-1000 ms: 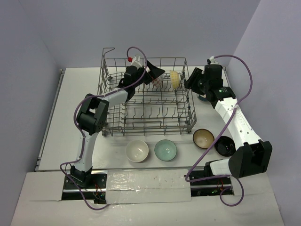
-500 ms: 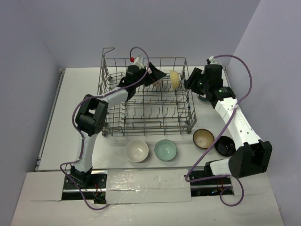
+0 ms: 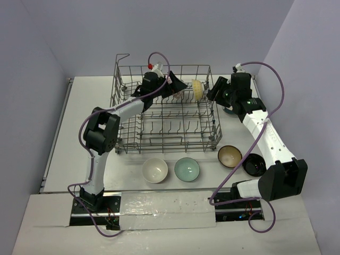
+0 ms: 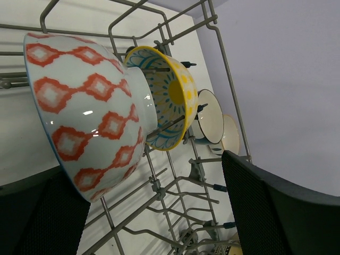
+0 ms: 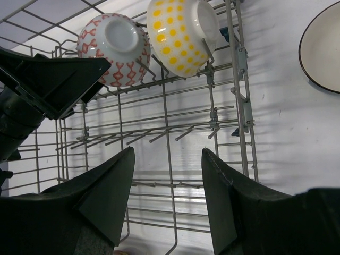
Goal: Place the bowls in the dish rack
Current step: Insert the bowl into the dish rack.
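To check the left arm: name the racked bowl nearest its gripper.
The red-diamond bowl, right by the open left gripper; the yellow bowl stands beyond it.

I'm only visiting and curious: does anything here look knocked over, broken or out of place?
Nothing stands out. The red-patterned bowl and the yellow bowl stand on edge between tines of the dish rack, unbroken; nothing is spilled.

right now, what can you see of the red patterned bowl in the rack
The red-patterned bowl is glossy white, ceramic-looking, banded with orange-red diamonds, with a thin blue rim and plain foot. It stands on edge on the tines at the dish rack's far end, foot toward the yellow bowl. The open left gripper flanks it without gripping.
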